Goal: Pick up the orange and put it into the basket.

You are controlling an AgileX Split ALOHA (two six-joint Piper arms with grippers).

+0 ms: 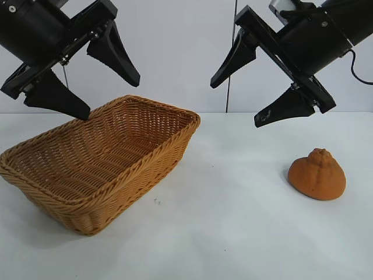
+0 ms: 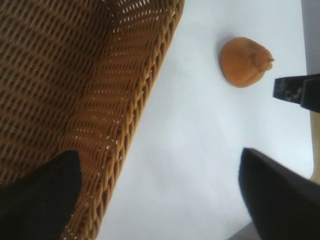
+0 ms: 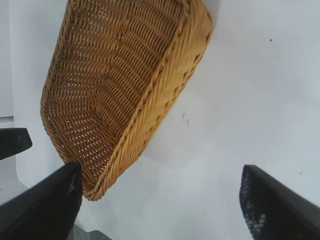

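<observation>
The orange (image 1: 317, 174) sits on the white table at the right, knob up; it also shows in the left wrist view (image 2: 245, 61). The wicker basket (image 1: 145, 169) stands at the left, empty; it also shows in the left wrist view (image 2: 125, 100) and the right wrist view (image 3: 165, 95). My right gripper (image 1: 236, 102) is open and empty, raised above the table, up and left of the orange. My left gripper (image 1: 111, 98) is open and empty, raised over the basket's far rim.
The white table (image 1: 233, 233) spreads between the basket and the orange. A pale wall stands behind. The right gripper's fingertip (image 2: 295, 90) shows in the left wrist view beside the orange.
</observation>
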